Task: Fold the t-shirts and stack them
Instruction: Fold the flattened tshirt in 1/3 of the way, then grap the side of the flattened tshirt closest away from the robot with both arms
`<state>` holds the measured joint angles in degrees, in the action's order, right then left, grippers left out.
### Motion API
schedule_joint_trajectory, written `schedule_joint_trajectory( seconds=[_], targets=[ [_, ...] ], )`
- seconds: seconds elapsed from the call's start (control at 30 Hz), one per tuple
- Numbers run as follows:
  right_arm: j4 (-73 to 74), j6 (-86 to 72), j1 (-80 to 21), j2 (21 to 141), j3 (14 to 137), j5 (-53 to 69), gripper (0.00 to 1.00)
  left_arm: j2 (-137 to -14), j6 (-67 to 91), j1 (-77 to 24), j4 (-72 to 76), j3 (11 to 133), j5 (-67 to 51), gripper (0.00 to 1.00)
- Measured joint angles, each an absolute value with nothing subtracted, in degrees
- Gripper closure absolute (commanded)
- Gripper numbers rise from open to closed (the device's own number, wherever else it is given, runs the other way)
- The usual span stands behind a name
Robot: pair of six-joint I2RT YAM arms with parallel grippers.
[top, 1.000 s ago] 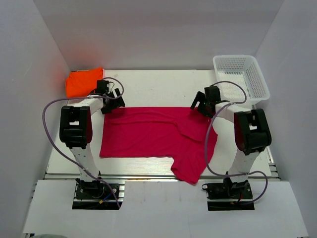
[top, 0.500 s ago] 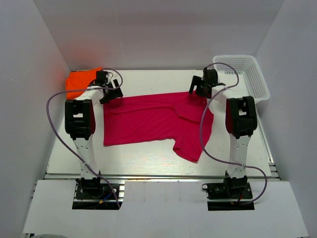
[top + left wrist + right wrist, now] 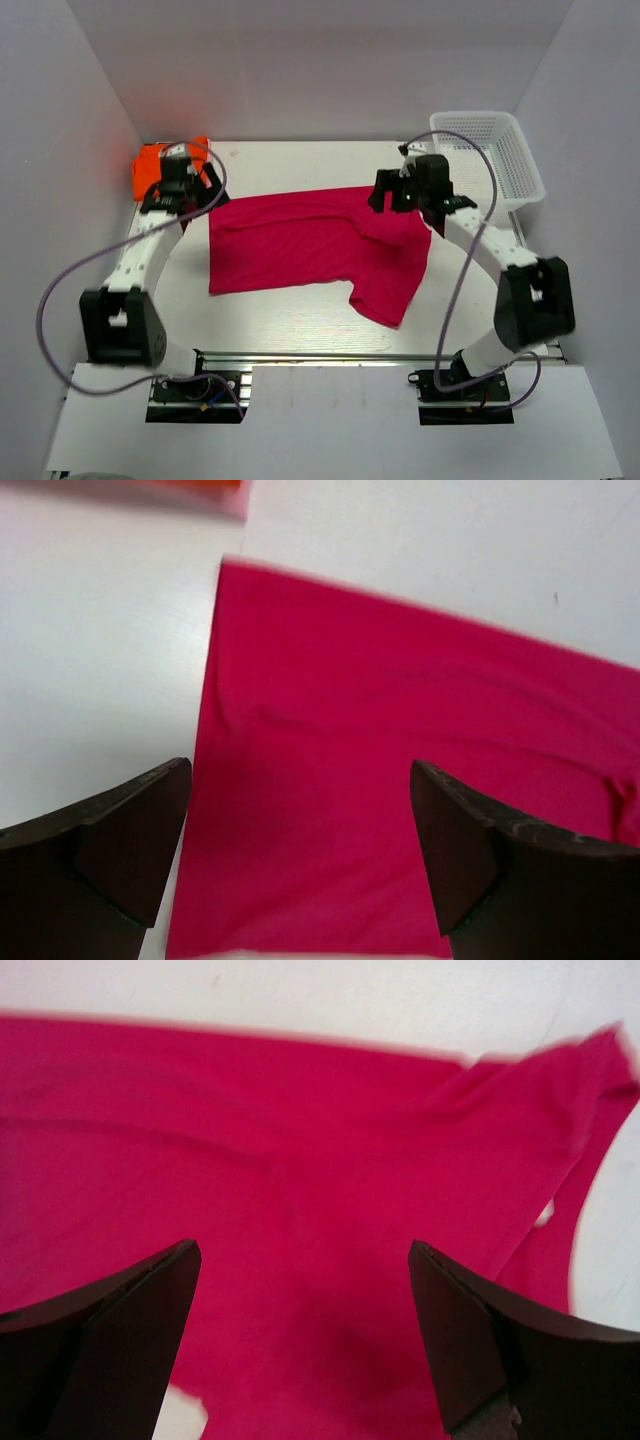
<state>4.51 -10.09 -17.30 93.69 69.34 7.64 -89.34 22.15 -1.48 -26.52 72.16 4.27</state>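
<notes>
While the pink shirt lies spread on the worktop, the left pincer and right pincer hang at its far corners, both open. The orange shirt sits far left.

This looks like a robotics lab's test cell, not a home. Plain white panels wall in a white tabletop along its far, left and right edges. Two robot arms, left and right, stand bolted to an aluminium rail along the near edge, with purple-grey cables looping from them. A white mesh basket sits at the far right corner.
</notes>
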Motion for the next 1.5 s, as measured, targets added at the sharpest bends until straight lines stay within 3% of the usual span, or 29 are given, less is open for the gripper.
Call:
schedule_joint_trajectory(
  seconds=[0.2, 0.33, 0.43, 0.63, 0.7, 0.87, 0.9, 0.97, 1.03, 1.07, 1.23, 1.37, 1.5],
  targets=[
    [-0.6, -16.5, -19.4, 74.4, 44.8, 8.6, 0.1, -65.4, 28.1, -1.6, -27.1, 46.2, 4.4, 0.0],
    [0.0, -21.0, -19.2, 65.7, 34.3, 9.2, 0.1, -58.3, 32.2, -1.9, -29.3, 33.3, 3.7, 0.0],
    [0.3, -23.0, -19.2, 59.2, 30.3, 9.6, 0.1, -57.0, 34.4, -2.0, -30.4, 29.2, 3.8, 0.0],
    [1.8, -25.1, -19.2, 53.1, 26.4, 11.1, 0.1, -57.8, 37.2, -1.4, -29.4, 28.6, 5.8, 0.13],
    [3.2, -25.3, -19.2, 53.1, 25.8, 11.1, 0.1, -59.3, 37.6, -1.3, -29.0, 28.7, 6.7, 0.25],
    [6.6, -25.4, -19.2, 53.1, 25.3, 11.1, 0.1, -63.7, 39.2, -1.3, -28.5, 28.4, 7.6, 0.41],
    [7.2, -25.4, -19.2, 53.1, 25.3, 11.0, 0.1, -63.9, 39.4, -1.2, -28.3, 28.2, 7.7, 0.52],
    [8.3, -25.3, -19.2, 53.1, 25.4, 10.9, 0.1, -64.0, 40.2, -1.2, -28.0, 27.6, 8.0, 0.62],
    [9.9, -25.1, -19.2, 53.1, 25.5, 10.8, 0.1, -64.0, 40.6, -1.2, -27.8, 27.2, 8.2, 0.85],
    [10.8, -25.1, -19.2, 53.1, 25.6, 10.8, 0.1, -64.0, 40.8, -1.2, -27.7, 27.0, 8.2, 0.91],
    [18.4, -23.9, -19.5, 54.1, 28.4, 9.3, 0.1, -63.7, 41.0, -1.2, -27.8, 26.8, 8.6, 0.92],
    [22.5, -23.5, -20.5, 54.2, 29.9, 8.6, 0.1, -63.5, 40.8, -1.2, -27.7, 26.8, 9.1, 0.72],
    [25.5, -23.4, -21.8, 54.8, 30.0, 7.8, 0.1, -62.7, 41.0, -1.2, -27.9, 26.9, 9.0, 0.66]
  ],
)
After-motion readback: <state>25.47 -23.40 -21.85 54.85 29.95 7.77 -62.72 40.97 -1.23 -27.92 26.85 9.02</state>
